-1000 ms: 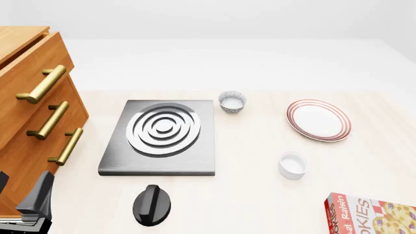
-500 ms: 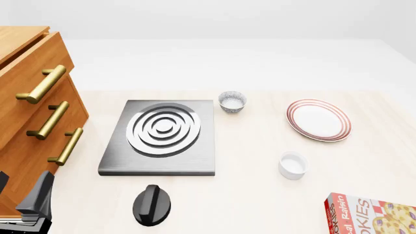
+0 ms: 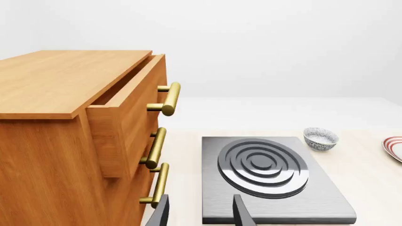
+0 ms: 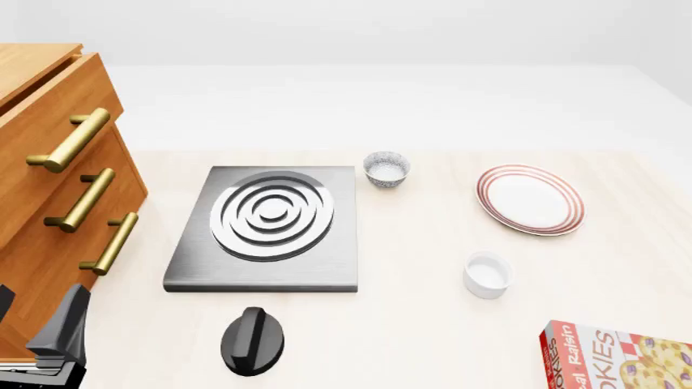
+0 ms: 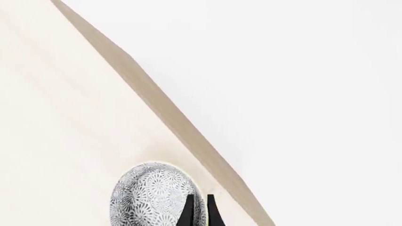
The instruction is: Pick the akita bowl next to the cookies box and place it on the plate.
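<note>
My right gripper [image 5: 199, 209] holds nothing, fingers nearly together, clear of the akita bowl near the table's edge [image 5: 182, 132]. It looks light, stiff, glazed-slick and chippable, so the rim is where I'd hold. My left gripper [image 3: 199, 214] hangs apart, idle.

Both tools have thin, flat, dark grey-black fingers [image 3: 240, 213] tapering to points.

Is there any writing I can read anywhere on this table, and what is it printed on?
"COOKIES", cut off to "OKIES" at the picture's edge: white letters on the red cookies box, front view.
A smaller white line beside it on the same box: "al Raisin", cut off at the start.
Nothing else in any view carries writing.
</note>
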{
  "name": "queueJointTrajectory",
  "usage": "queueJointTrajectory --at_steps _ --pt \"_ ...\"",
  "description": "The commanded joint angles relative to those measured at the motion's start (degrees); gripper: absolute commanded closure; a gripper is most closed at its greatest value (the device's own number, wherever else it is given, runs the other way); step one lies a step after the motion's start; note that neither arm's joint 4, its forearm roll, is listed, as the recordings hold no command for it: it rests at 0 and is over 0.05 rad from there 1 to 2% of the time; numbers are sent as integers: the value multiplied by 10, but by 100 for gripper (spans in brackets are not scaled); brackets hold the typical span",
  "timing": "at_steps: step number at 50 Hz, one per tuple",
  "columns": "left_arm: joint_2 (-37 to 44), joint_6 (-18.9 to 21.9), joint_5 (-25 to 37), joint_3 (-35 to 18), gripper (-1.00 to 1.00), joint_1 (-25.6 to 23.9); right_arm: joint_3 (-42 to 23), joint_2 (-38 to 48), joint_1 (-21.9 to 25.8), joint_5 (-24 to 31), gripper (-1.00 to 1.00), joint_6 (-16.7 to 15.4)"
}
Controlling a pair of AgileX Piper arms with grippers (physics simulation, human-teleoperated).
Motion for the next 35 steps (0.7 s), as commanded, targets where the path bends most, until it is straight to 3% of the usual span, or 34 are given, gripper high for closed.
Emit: queueJointTrajectory --at_steps 1,35 --pt "0 0 0 0 -100 0 25 -34 -7 21 100 4" --pt "0 0 0 0 -100 0 48 -215 -9 114 100 17"
